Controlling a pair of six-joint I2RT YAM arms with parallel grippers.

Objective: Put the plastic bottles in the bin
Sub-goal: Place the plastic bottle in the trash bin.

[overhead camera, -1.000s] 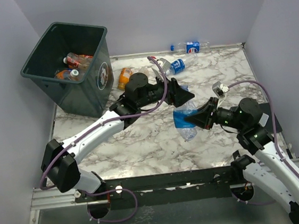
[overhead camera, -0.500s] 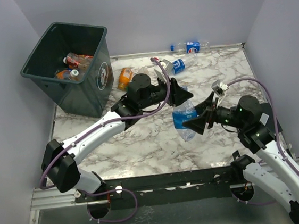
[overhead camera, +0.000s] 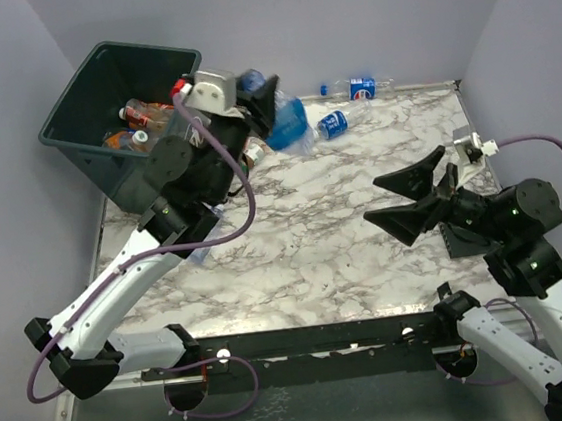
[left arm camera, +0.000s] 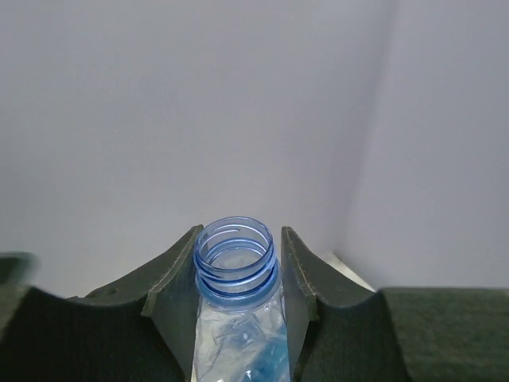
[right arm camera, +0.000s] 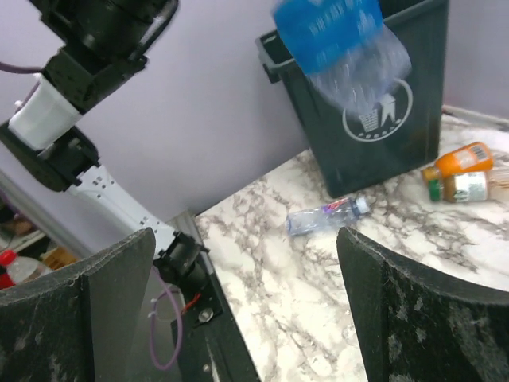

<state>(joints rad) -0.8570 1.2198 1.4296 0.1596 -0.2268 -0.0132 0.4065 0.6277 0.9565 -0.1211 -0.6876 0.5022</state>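
My left gripper (overhead camera: pixel 268 106) is raised beside the right rim of the dark bin (overhead camera: pixel 79 101) and is shut on a crumpled clear bottle with a blue label (overhead camera: pixel 289 125). In the left wrist view its capless neck (left arm camera: pixel 235 259) sits clamped between the fingers (left arm camera: pixel 171 286). From the right wrist, the same bottle (right arm camera: pixel 342 40) hangs in front of the bin (right arm camera: pixel 429 79). My right gripper (overhead camera: pixel 375 199) hovers wide open over the table's right side, holding nothing. Several bottles (overhead camera: pixel 145 112) lie inside the bin.
Two blue-labelled bottles (overhead camera: pixel 361 88) (overhead camera: pixel 333 125) lie near the back wall. An orange bottle (right arm camera: pixel 465 159), a green-capped one (right arm camera: pixel 461 187) and a clear bottle (right arm camera: pixel 326 216) lie at the bin's foot. Purple walls close in on three sides.
The right gripper let go of the blue-labelled bottle, opened wide and drew back to the right. The left gripper closed on the bottle's neck and carried it up and left to the bin.
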